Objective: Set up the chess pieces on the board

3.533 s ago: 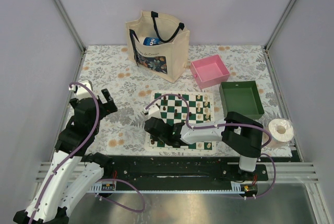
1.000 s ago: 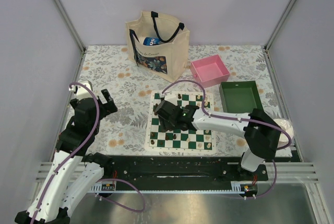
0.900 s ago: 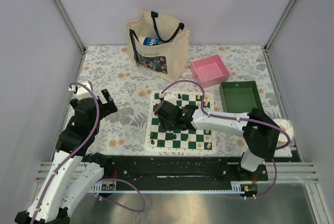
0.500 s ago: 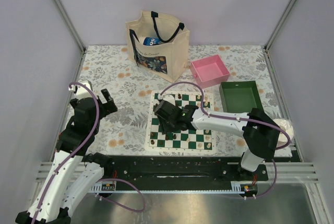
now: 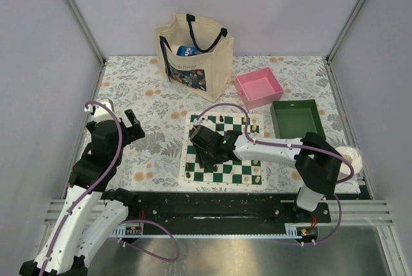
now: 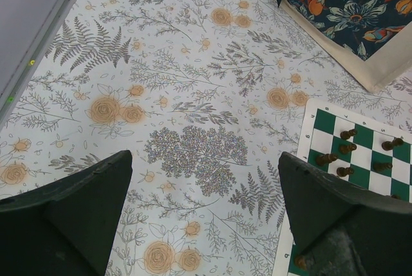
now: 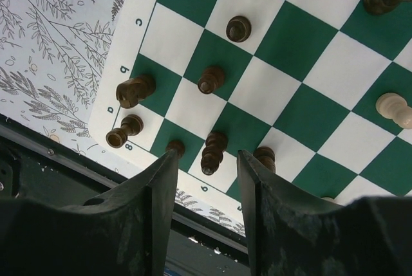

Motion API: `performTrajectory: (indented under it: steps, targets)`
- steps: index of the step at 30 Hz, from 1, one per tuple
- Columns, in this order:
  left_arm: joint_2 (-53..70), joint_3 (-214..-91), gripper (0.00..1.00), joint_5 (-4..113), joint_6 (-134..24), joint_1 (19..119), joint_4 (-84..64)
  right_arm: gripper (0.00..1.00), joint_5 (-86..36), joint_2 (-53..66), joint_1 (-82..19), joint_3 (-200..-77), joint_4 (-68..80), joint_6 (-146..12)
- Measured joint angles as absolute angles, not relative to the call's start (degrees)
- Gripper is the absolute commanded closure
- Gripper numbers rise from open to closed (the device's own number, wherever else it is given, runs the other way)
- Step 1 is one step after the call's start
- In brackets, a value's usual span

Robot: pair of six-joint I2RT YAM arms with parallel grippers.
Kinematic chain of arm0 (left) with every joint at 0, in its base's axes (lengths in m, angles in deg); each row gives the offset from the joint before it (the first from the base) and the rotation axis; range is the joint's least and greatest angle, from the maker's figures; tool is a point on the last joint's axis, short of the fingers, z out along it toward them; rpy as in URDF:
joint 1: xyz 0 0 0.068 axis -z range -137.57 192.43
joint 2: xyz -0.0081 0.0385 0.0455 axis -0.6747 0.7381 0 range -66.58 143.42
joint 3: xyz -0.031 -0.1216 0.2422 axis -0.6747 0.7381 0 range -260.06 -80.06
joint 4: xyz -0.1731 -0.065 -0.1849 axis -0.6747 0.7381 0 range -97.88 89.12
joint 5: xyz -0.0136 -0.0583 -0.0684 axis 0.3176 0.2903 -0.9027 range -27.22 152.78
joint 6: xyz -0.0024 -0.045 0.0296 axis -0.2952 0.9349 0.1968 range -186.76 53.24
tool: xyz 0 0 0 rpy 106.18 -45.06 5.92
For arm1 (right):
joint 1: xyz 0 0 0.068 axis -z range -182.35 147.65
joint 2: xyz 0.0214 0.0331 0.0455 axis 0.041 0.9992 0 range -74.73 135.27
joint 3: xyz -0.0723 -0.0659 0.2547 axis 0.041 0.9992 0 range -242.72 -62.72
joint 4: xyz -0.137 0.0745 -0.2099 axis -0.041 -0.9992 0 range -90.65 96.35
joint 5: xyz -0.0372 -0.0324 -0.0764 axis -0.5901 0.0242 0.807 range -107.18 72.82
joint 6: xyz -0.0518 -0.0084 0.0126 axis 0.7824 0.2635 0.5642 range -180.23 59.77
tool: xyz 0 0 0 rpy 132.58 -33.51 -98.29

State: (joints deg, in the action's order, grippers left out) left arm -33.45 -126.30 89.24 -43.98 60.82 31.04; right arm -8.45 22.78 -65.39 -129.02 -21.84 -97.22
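The right gripper [image 7: 207, 155] hangs over the 9 o'clock side of the flat green-and-white checked board [image 7: 270, 89], fingers open with a small dark brown chess piece [image 7: 212, 150] between them, so I think it is grabbing it and must squeeze next; the left gripper [image 6: 205, 160], open too, hangs off the board at 9 o'clock.

Glossy dark chess pieces [image 7: 212, 80], matt board [image 7: 283, 39], cloth tote bag [image 5: 193, 57]

Coordinate marks "c", "8" and "6" are printed on the white border of the board [image 7: 132, 44].
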Motion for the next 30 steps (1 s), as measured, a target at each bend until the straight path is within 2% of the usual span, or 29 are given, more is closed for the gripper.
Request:
performTrajectory:
  steps: [13,18,25,30]
  targets:
    - [-33.5,-126.3,0.01,88.8,-44.0,60.7,31.0,0.53,-9.8,24.9,-66.2,-129.0,-22.5,-97.2]
    - [-33.5,-126.3,0.01,88.7,-44.0,60.7,31.0,0.57,-9.8,25.6,-66.5,-129.0,-23.1,-97.2]
    - [-33.5,-126.3,0.01,88.4,-44.0,60.6,31.0,0.65,-9.8,25.6,-66.5,-129.0,-23.4,-97.0]
    - [-33.5,-126.3,0.01,88.2,-44.0,60.4,31.0,0.77,-9.8,25.8,-66.5,-129.1,-23.4,-96.7]
